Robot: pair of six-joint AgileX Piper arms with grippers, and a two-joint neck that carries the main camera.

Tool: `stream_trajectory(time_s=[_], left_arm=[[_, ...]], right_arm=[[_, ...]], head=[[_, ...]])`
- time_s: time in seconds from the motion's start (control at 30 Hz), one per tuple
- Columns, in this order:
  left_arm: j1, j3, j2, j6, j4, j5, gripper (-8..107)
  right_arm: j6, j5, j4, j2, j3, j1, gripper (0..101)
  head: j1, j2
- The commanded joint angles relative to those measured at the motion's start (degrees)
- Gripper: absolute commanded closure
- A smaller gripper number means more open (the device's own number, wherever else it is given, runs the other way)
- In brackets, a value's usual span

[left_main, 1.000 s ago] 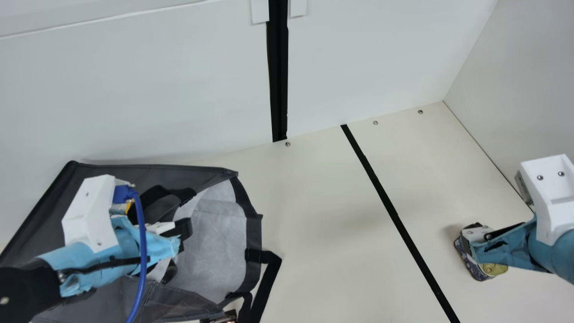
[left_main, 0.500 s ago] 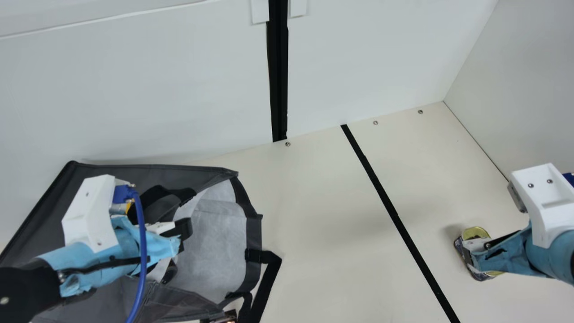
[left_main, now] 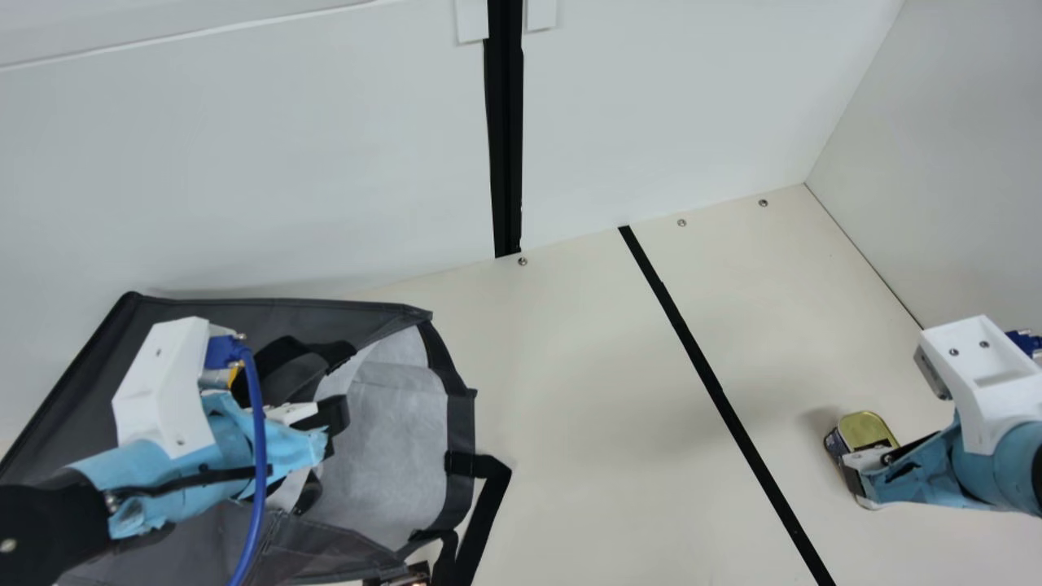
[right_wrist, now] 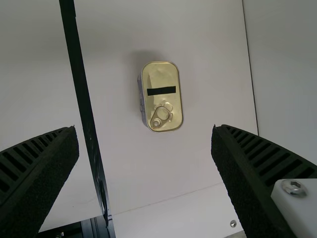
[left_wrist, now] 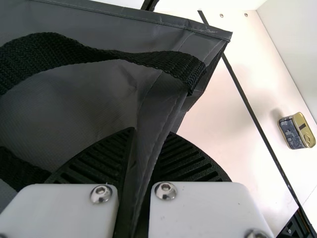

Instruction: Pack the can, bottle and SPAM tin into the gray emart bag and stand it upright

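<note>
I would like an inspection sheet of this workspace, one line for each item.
Surface: cream table with black strip and screws.
Bag: gray, lying on its side, mouth facing the table's middle.
SPAM tin: on the table, gold lid up.
Clutter: unidentified item by the bag's handle.
Left gripper: jaws shut on the bag's fabric.
Right gripper: jaws open above the tin.
Cables: blue cable beside the left arm.
Surroundings: white walls, black vertical strip.

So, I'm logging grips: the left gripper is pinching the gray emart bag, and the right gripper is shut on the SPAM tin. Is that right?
Not quite: the right wrist view shows the right gripper open, with the SPAM tin ungripped on the table. The left gripper is indeed pinching the gray emart bag.
</note>
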Motion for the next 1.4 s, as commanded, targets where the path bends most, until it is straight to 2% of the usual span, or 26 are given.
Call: stream_trajectory(time_s=[0.0, 0.33, 0.7, 1.37], left_arm=[[0.0, 0.0, 0.0, 0.0, 0.0, 0.0, 107], [0.0, 0.0, 0.0, 0.0, 0.0, 0.0, 107], [0.0, 0.0, 0.0, 0.0, 0.0, 0.0, 107], [0.0, 0.0, 0.0, 0.0, 0.0, 0.0, 107]], right_arm=[[-2.0, -0.7, 0.9, 0.4, 0.8, -1.3, 6], [-9.7, -4.1, 4.7, 4.1, 4.2, -7.2, 6], [-16.1, -7.2, 7.7, 9.3, 5.7, -11.8, 6], [-21.4, -12.5, 9.3, 19.5, 6.2, -13.2, 6]], head=[[-1.3, -0.1], [-1.3, -0.1], [-1.3, -0.1], [-1.3, -0.1]])
